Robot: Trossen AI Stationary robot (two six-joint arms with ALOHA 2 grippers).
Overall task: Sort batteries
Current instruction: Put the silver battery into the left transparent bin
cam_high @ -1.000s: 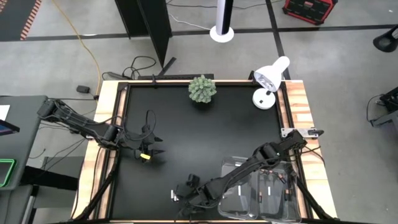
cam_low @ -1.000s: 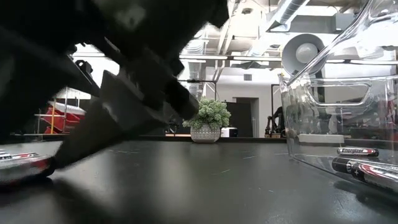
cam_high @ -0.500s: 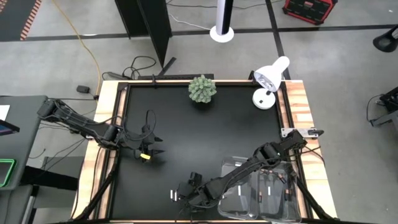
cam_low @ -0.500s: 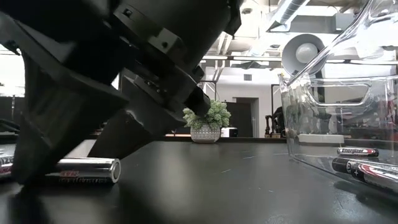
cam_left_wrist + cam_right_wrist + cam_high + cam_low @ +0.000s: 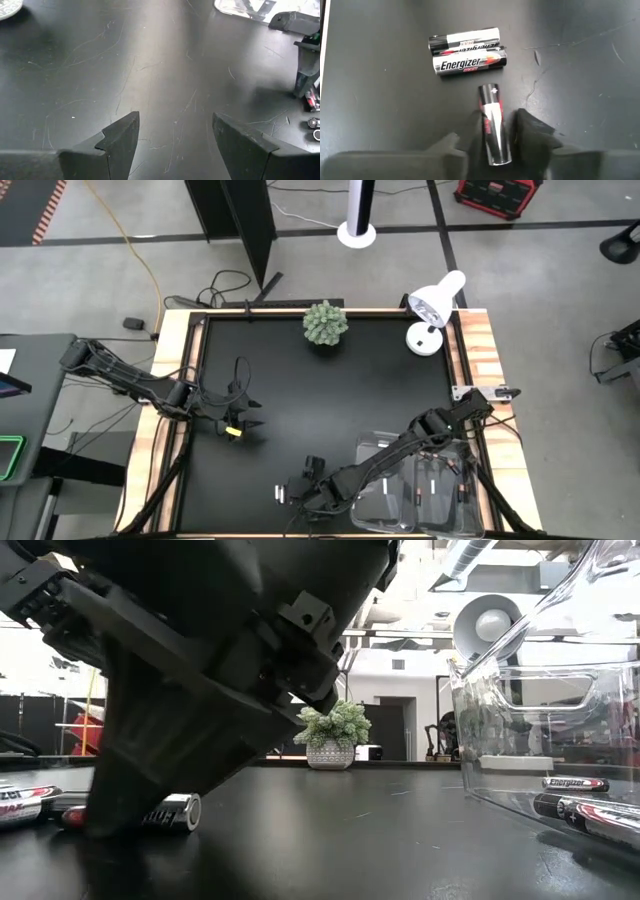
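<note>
Right pincer (image 5: 496,137), just beside the clear bins (image 5: 420,490), straddles one battery (image 5: 492,122) for sorting; left pincer (image 5: 172,137) waits wide open, empty.

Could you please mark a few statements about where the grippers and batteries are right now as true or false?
1. The right gripper has its fingers on either side of a battery lying on the table. True.
2. The left gripper holds a battery. False: it is open and empty.
3. Two batteries lie side by side beyond the right gripper. True.
4. The clear bins hold no batteries. False: several lie inside.
</note>
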